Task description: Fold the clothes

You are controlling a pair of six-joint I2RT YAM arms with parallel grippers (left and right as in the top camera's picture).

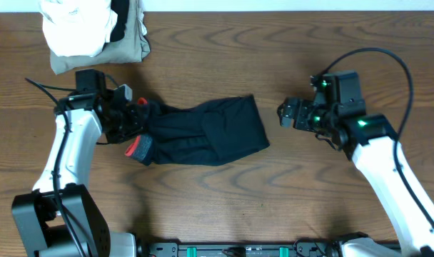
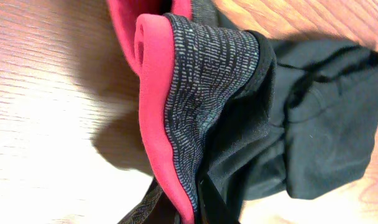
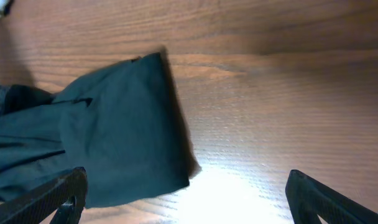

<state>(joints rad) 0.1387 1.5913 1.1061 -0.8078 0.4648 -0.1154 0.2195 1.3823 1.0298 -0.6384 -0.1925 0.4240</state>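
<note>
The clothes [image 1: 203, 132] are one black garment lying bunched across the middle of the table, its grey waistband edged in red-orange [image 1: 138, 148] at the left end. My left gripper [image 1: 140, 116] is at that end, shut on the waistband. In the left wrist view the grey and red band [image 2: 189, 93] rises from my pinched jaws [image 2: 204, 208], with black fabric [image 2: 319, 124] trailing right. My right gripper [image 1: 285, 114] hovers open just right of the garment's right edge. In its own view the black cloth [image 3: 114, 137] lies near the left finger [image 3: 58, 199], with bare wood between the fingers.
A white folded cloth [image 1: 74, 28] lies on a khaki-olive folded garment [image 1: 131, 46] at the back left corner. The wooden table [image 1: 310, 57] extends right and forward of the garment.
</note>
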